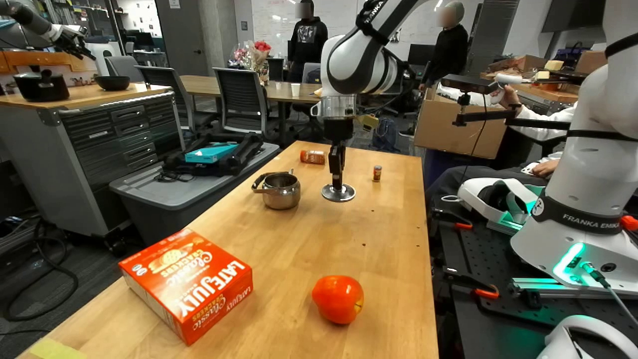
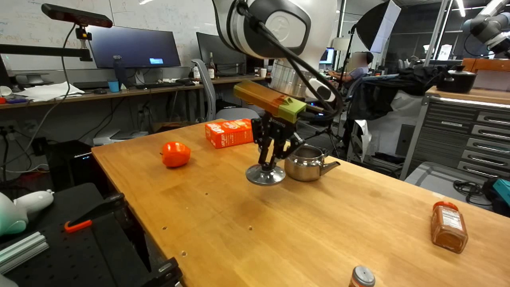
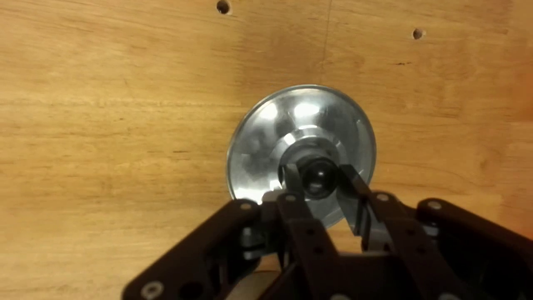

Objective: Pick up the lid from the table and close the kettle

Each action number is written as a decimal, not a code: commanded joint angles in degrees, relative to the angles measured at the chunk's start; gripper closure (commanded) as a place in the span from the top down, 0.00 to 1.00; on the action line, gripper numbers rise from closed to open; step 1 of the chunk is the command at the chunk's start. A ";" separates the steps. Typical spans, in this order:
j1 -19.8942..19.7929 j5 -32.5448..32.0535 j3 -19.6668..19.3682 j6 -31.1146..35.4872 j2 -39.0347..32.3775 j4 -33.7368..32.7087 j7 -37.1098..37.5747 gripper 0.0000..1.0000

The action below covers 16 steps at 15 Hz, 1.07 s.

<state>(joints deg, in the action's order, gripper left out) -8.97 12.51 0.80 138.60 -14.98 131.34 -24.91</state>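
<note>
The lid (image 1: 338, 196) is a flat round silver disc with a dark knob. It shows in both exterior views (image 2: 255, 175) and in the wrist view (image 3: 258, 152). My gripper (image 1: 337, 179) points down with its fingers on both sides of the knob, touching it, so it is shut on the lid. The lid looks level and seems a little above the table; the exact gap is hard to tell. The kettle (image 1: 281, 193) stands upright with its top open, beside the lid. In an exterior view the kettle (image 2: 305, 166) is just behind the gripper, its spout pointing right.
An orange-red cracker box (image 1: 187, 284) and an orange-red round fruit or pepper (image 1: 339, 299) are on the wooden table (image 1: 299, 249). A spice jar lies on its side (image 1: 313, 157) and a small bottle (image 1: 377, 173) stands near it. The kettle's handle (image 1: 264, 183) hangs to one side.
</note>
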 commanded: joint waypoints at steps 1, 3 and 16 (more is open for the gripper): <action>1.22 -0.84 -0.07 -3.40 3.08 -1.96 3.03 0.08; 1.80 -0.73 -0.12 -4.29 3.56 -3.36 3.92 0.08; 1.94 1.64 -0.14 -9.07 -2.74 -18.21 9.14 0.07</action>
<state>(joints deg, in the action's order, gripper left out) -7.04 12.82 0.79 131.89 -14.86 118.64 -17.02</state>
